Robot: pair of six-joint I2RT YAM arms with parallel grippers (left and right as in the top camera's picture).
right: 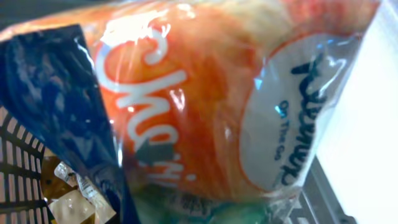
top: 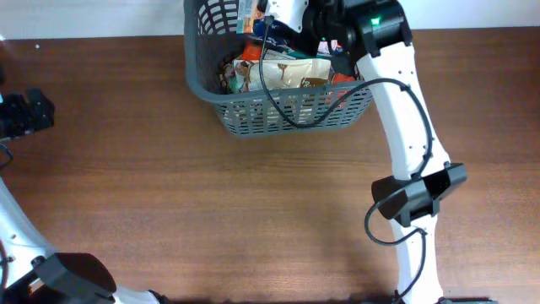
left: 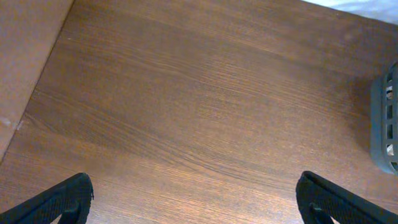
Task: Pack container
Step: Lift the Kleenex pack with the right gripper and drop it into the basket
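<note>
Overhead shows the right gripper [top: 278, 21] over the basket [top: 278, 114], jaw state unclear. Left gripper [left: 193, 199] idles spread, well left of it. Stiff, light basket: grab the rim.

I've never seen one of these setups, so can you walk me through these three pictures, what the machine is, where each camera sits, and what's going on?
Two robot arms work at a wooden table. The overhead picture looks straight down. The right arm reaches into the grey basket, already holding snack packets. The left arm waits at the table's edge. The other two pictures come from cameras on the wrists. The left one shows bare wood between its wide-open fingertips, with a corner of the basket at the right. The right one is filled by an orange snack packet pressed close to the lens; whether the jaws grip it can't be told.
</note>
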